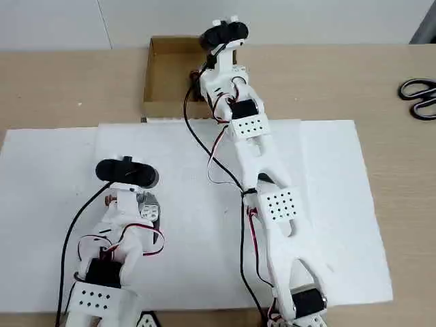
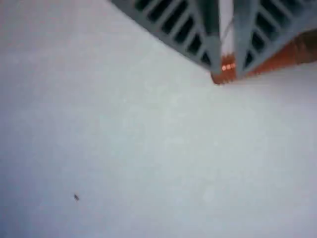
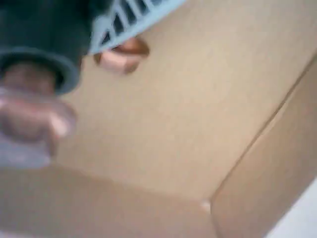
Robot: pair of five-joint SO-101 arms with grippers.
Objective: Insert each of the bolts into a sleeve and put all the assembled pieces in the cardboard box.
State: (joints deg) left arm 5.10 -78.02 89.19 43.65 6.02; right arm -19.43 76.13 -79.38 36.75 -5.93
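High view: the right gripper (image 1: pixel 199 80) is over the cardboard box (image 1: pixel 155 68) at upper centre, and the left gripper (image 1: pixel 126 202) is at lower left, above the white sheet (image 1: pixel 327 177).

Left wrist view: its jaws are above 1 copper-coloured piece (image 2: pixel 292 54), whose long axis runs toward the upper right.

Right wrist view: 1 copper-coloured part (image 3: pixel 123 54) is at upper left above the box. The right claw grips it.

The task is probably near its end.

High cam fixed, looks down over the table (image 1: pixel 54 75). Left wrist cam sits very close above white sheet (image 2: pixel 124 148), facing down. Right wrist cam close, facing into cardboard box (image 3: pixel 198 124). High view shares both.
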